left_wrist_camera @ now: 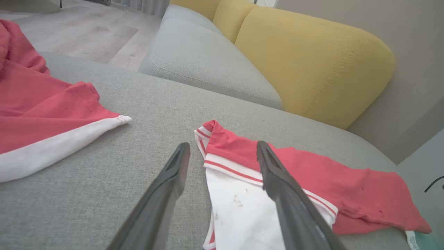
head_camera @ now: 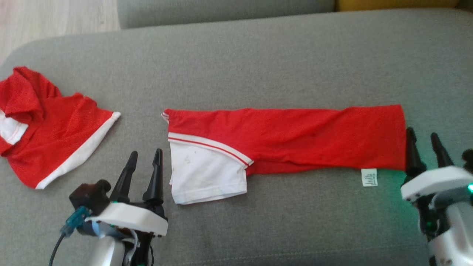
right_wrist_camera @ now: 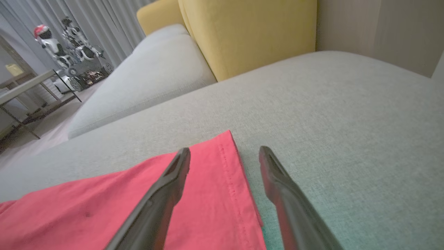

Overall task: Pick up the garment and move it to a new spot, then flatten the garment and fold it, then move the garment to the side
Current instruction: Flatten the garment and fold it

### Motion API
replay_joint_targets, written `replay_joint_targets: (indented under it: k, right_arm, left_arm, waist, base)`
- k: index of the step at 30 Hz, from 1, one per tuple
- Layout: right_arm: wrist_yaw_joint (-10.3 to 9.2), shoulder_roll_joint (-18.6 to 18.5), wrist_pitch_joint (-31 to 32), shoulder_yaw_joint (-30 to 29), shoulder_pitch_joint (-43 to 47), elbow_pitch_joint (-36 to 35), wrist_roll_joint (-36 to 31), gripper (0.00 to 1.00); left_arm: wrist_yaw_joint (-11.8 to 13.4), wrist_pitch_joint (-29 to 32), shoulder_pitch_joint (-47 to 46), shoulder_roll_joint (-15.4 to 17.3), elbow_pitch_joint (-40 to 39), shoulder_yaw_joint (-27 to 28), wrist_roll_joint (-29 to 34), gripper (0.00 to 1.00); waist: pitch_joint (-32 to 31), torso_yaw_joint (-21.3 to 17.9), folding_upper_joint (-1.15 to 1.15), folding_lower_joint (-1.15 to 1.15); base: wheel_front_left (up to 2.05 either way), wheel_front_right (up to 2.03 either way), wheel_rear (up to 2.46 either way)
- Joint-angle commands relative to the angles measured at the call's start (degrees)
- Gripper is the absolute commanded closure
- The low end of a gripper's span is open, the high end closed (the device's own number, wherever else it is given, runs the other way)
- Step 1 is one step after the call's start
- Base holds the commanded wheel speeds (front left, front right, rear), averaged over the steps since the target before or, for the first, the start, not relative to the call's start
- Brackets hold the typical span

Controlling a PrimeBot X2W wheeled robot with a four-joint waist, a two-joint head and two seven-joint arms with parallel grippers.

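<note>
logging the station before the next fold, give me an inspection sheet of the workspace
surface: grey sofa seat
job's things: red garment laid out as a long strip, white sleeve at its left end, label at the near edge
clutter: second red and white garment, crumpled, on the left
grippers: left gripper open, beside the sleeve's edge; right gripper open, straddling the right hem
cables: black cable at the left wrist
surroundings: yellow cushions, wood floor, curtains
</note>
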Motion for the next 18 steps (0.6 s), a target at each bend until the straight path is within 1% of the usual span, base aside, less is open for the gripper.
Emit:
replay_joint_targets:
  k: [1,8,12,18]
  right_arm:
    - [-0.05,-0.69,1.06,0.05,-2.68,-0.49,-0.44,0.0]
    - [-0.05,0.48,8.67,-5.5,-8.42,6.09,-1.09,0.0]
    - [-0.05,0.77,12.81,-5.93,-10.55,8.76,-1.34,0.0]
    - [-0.05,0.87,16.28,-5.13,-11.74,10.94,-0.88,0.0]
  left_arm:
    - [-0.34,-0.52,-2.72,-0.09,-1.45,1.97,0.71,0.0]
    - [-1.06,-0.52,-4.75,-0.26,-0.86,1.61,0.96,0.0]
    - [-1.21,-0.52,-5.51,-0.27,-0.78,1.59,0.61,0.0]
    - [-1.31,-0.52,-6.67,-0.28,-0.6,1.55,0.36,0.0]
  waist:
    - [1.54,0.54,0.0,0.0]
    - [4.88,1.8,0.0,0.0]
    - [5.88,2.16,0.0,0.0]
    - [6.45,2.55,0.0,0.0]
  base:
    - [0.0,0.0,0.0]
    - [0.0,0.0,0.0]
    - [0.0,0.0,0.0]
    - [0.0,0.0,0.0]
